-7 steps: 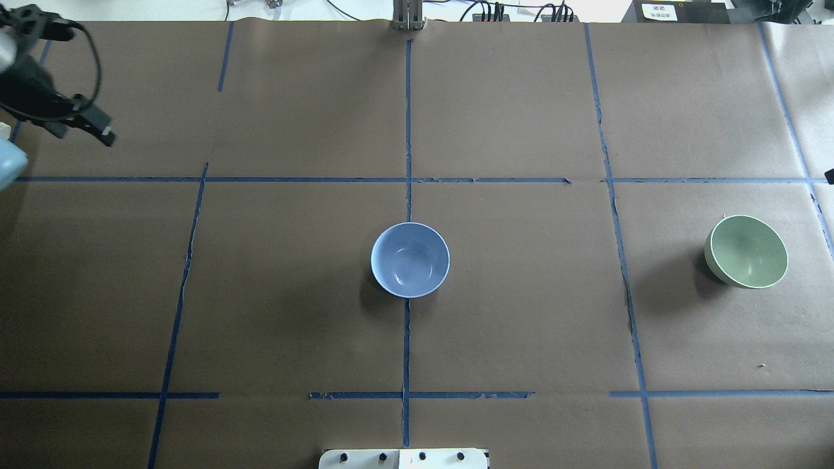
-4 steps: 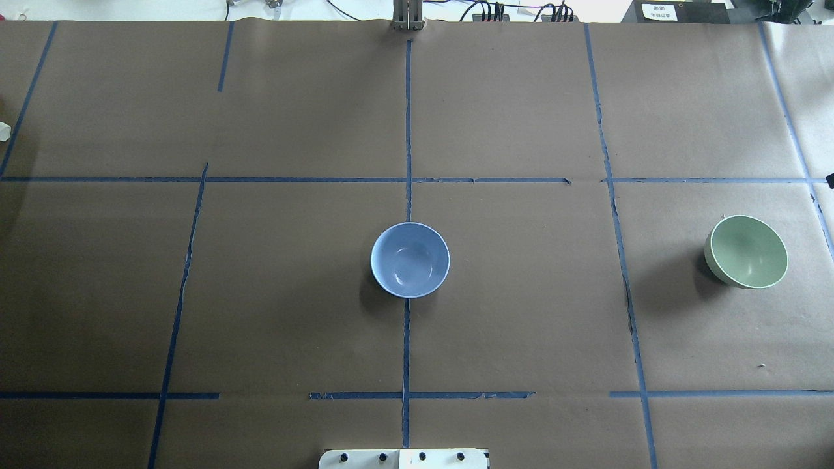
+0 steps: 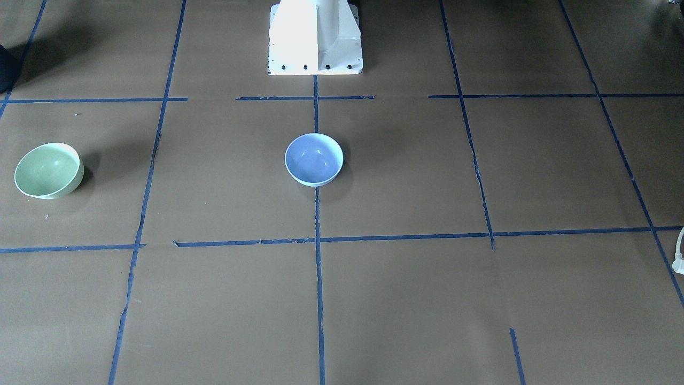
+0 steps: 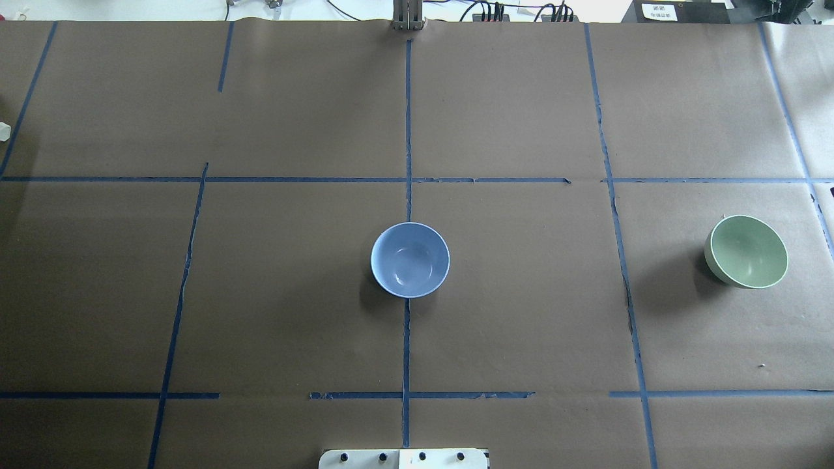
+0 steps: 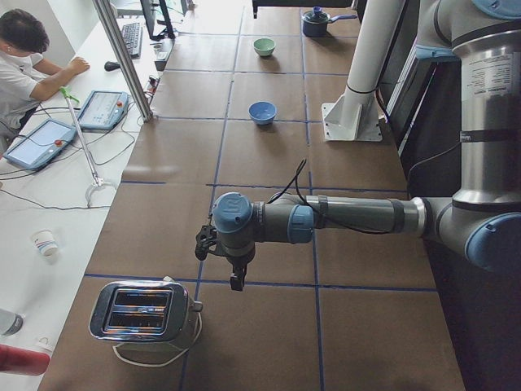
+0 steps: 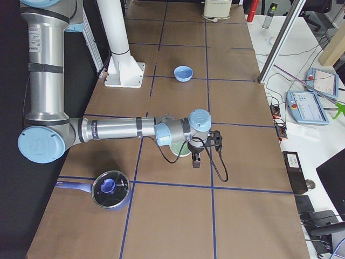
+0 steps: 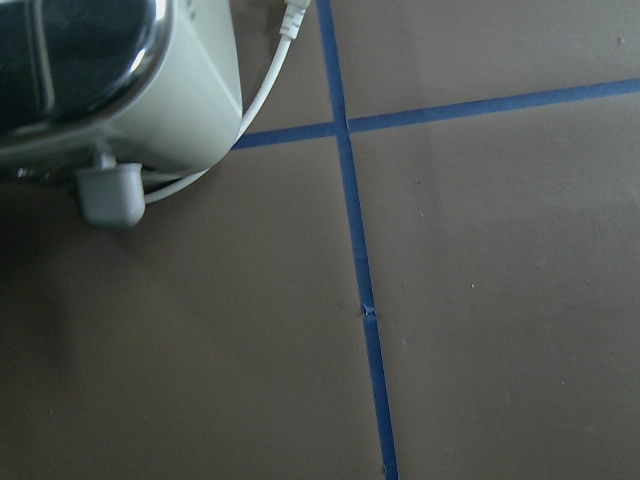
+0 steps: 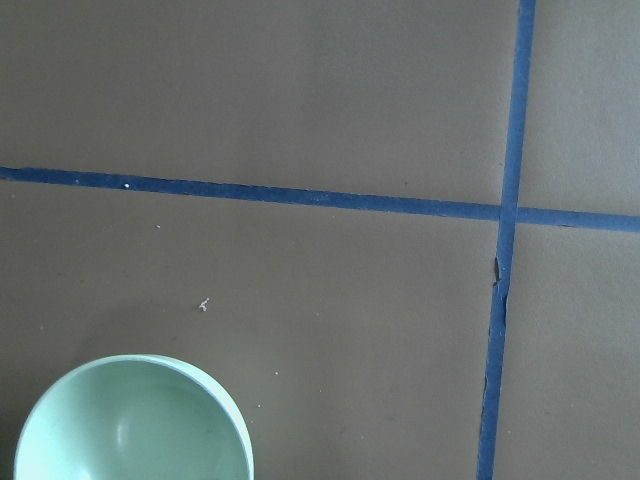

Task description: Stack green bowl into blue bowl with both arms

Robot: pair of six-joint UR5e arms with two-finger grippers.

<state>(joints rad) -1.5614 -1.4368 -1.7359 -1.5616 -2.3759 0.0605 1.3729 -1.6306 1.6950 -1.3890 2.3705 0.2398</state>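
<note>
The green bowl [image 4: 746,251] stands upright on the table's right side; it also shows in the front view [image 3: 48,170] and at the bottom left of the right wrist view [image 8: 130,425]. The blue bowl [image 4: 410,260] stands upright and empty at the table's centre [image 3: 313,159]. The right gripper [image 6: 195,161] hangs above the table just beside the green bowl, whose part [image 6: 177,149] shows behind the arm. The left gripper [image 5: 236,278] hangs far from both bowls, near a toaster. Both grippers show only in the side views, so I cannot tell if they are open or shut.
A chrome toaster [image 5: 142,314] with a white cord stands at the table's left end, close under the left wrist [image 7: 100,80]. A blue pot with a glass lid [image 6: 110,189] stands at the right end. The white pedestal base [image 3: 315,37] is at the robot's side.
The left arm, seen at the top left of the overhead view a second ago, has gone out of that view. Both bowls have stayed in place.
</note>
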